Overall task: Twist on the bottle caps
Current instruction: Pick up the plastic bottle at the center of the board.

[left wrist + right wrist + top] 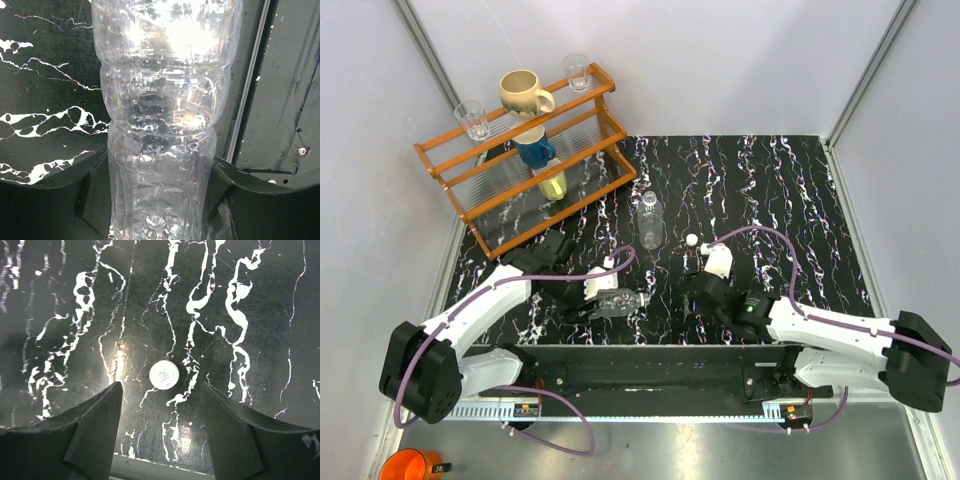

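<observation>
One clear ribbed bottle (650,221) stands upright at the table's middle. A second bottle (618,302) lies tilted in my left gripper (604,304), near the front edge. In the left wrist view the bottle (160,115) fills the frame, and the left gripper (159,200) is shut on its body. A white bottle cap (691,240) lies flat on the black marble table. My right gripper (694,263) is just on the near side of it, open and empty. In the right wrist view the cap (164,375) lies just ahead of the right gripper (160,393), centred on its gap. A second cap is not in view.
An orange wooden rack (480,190) stands at the back left, holding two drinking glasses (473,119), a beige mug (524,95), a blue cup (534,151) and a yellowish item. The table's front rail (650,372) runs just on the near side of both grippers. An orange cup (408,466) sits off the table, bottom left.
</observation>
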